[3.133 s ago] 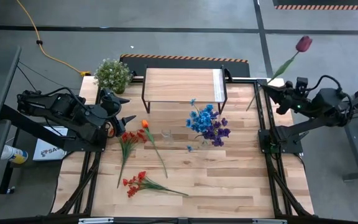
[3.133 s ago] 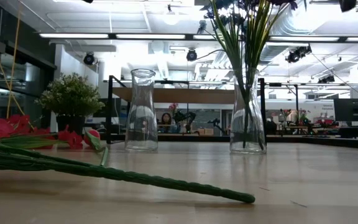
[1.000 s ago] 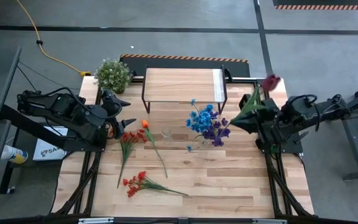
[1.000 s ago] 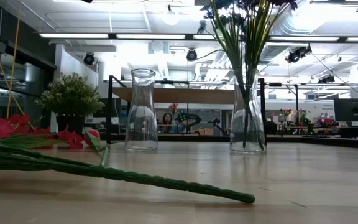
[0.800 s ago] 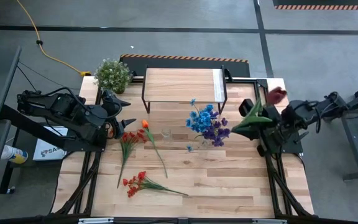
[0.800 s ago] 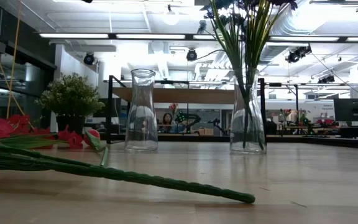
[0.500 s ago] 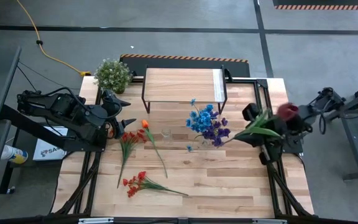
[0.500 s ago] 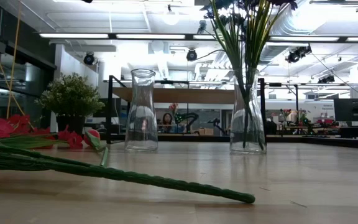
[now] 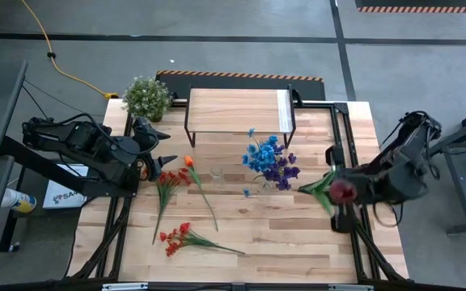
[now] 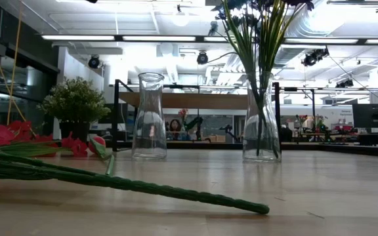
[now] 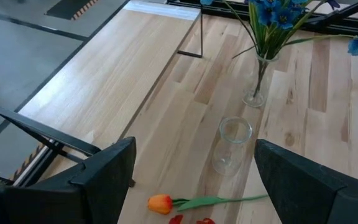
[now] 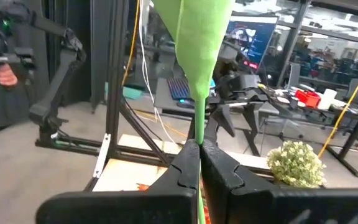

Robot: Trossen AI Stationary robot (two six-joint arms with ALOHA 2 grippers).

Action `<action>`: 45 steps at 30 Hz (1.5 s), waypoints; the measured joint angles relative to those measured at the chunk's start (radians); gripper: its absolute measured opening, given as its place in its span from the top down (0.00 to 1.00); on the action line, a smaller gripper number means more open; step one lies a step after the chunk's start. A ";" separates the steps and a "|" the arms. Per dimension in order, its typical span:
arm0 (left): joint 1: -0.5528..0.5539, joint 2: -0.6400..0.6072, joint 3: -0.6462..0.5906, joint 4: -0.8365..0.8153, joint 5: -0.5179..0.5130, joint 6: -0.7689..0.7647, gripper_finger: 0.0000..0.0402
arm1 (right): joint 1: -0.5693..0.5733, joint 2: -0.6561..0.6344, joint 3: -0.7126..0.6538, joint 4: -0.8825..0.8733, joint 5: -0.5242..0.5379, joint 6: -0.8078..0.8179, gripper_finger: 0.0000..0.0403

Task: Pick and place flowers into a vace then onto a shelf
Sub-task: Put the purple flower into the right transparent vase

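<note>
My right hand [image 12: 199,152] is clenched on a green flower stem [image 12: 197,56]; from the wrist cam the bloom is cut off at the frame edge, and only the overhead cam shows it, a dark red tulip [image 9: 342,191] at the desk's right edge with green leaves fanning toward the filled vase. The hand itself is hard to make out overhead, buried under arm & cables. My left hand [image 11: 191,180] waits open and holding nothing over the desk's left side, near the potted plant [image 9: 146,97]. Its wrist cam looks past both fingers at the empty glass vase [image 11: 232,145], an orange tulip [image 11: 160,203] lying just in front, and the second vase [image 11: 257,79] w/ blue blooms cut off above. Overhead, that bunch of blue & purple flowers [image 9: 269,162] hides its vase almost entirely. Loose red stems [image 9: 168,190] lie left of the empty vase, another red spray [image 9: 180,238] nearer the front edge. The shelf [image 9: 237,110] stands at the back, nothing on it. The low cam shows neither hand: just both vases, a long green stalk [image 10: 143,185] across the foreground, and red blooms cut off at left. A person's hand shows far off in the right wrist cam; details unclear.
</note>
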 joint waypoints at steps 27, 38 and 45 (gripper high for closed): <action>0.000 0.000 0.000 0.000 0.000 0.003 0.10 | -0.051 0.375 0.084 0.041 0.174 0.074 1.00; 0.000 0.000 0.000 0.000 0.000 0.003 0.10 | -0.065 0.403 0.053 -0.060 0.291 0.206 1.00; 0.000 0.000 0.000 0.000 0.000 0.003 0.10 | -0.065 0.403 -0.013 -0.054 0.333 0.280 1.00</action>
